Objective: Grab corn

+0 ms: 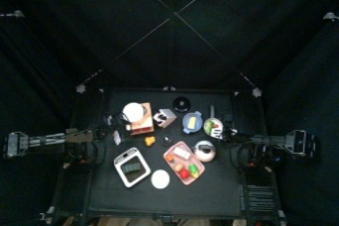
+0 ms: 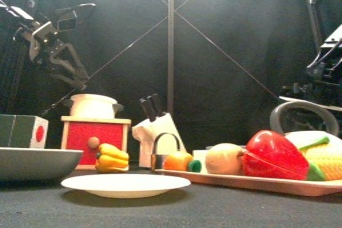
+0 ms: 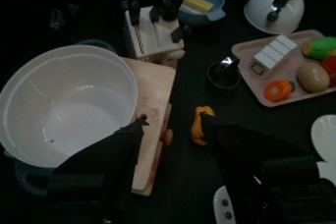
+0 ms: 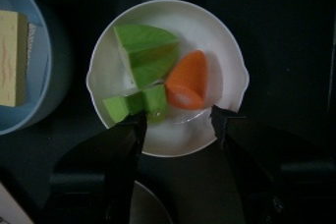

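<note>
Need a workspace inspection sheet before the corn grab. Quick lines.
Surface: black table, crowded.
Job's things: corn lies on the pink tray, beside a red pepper; nothing grips it.
Clutter: white pot, knife block, kettle, white plate, bowl of cut vegetables.
Grippers: left claw open, beside the white pot; right claw open, over the bowl of cut vegetables; both empty.
Cables: nothing seen on the table.
Surroundings: black curtains all round.
</note>
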